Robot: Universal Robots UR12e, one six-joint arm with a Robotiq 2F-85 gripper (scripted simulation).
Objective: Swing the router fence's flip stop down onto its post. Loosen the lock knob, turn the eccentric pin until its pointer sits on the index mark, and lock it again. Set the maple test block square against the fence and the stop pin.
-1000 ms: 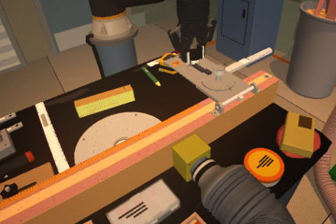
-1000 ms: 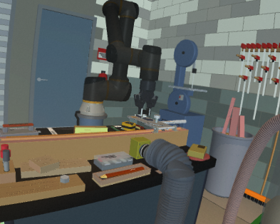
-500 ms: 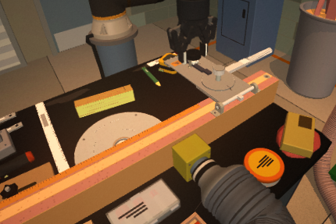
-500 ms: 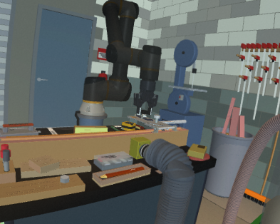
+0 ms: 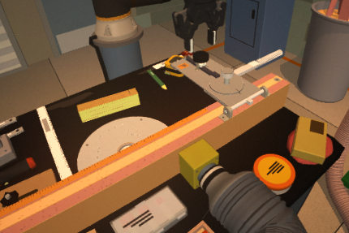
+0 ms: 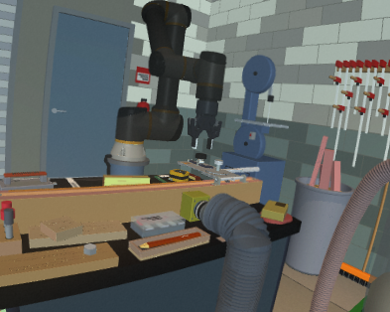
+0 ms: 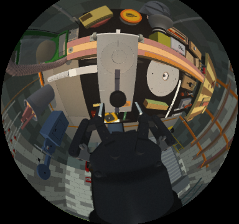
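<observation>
My gripper [image 5: 199,39] [image 6: 201,144] [image 7: 118,109] hangs a short way above the black lock knob [image 5: 200,57] [image 7: 116,98] at the free end of the flip stop's grey plate [image 5: 217,76] [image 7: 117,66], which lies flat and reaches out from the router fence [image 5: 162,132] [image 7: 155,53]. On the plate the grey eccentric pin [image 5: 227,74] stands at the centre of an engraved dial. The maple test block [image 5: 108,104] [image 7: 156,104] lies on the black table left of the plate, apart from the fence. The gripper is open and holds nothing.
The round router insert plate [image 5: 117,142] sits in the table between block and fence. A pencil [image 5: 157,79] and yellow tape measure [image 5: 173,65] lie by the plate's end. A white handle [image 5: 259,61] sticks out right. A blue cabinet [image 5: 257,20] stands behind.
</observation>
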